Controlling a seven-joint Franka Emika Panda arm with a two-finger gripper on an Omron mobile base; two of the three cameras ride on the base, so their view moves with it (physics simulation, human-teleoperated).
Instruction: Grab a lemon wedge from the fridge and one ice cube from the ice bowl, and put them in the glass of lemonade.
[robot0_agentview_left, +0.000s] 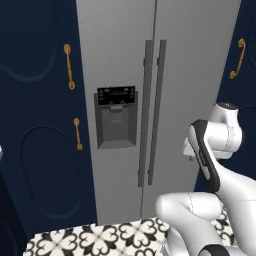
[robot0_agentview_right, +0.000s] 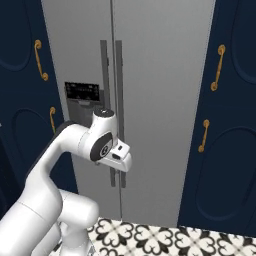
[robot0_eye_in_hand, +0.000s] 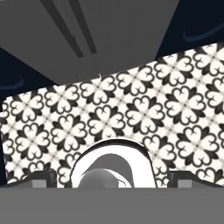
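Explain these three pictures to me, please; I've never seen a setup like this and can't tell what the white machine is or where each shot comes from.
All three are computer-rendered shots of one moment in a simulated kitchen. The white machine is a robot arm on a base that can drive. Two cameras ride on that base, one behind the arm to its left, one to its right; both look at the tall grey fridge, whose two doors are closed, with long bar handles and a black dispenser panel. Navy cabinets with gold handles stand on either side. The third camera sits on the arm's hand and looks down at the patterned floor tiles and the fridge's foot. At its bottom edge you see the claw, open and holding nothing. No fruit, ice or glass is visible yet.
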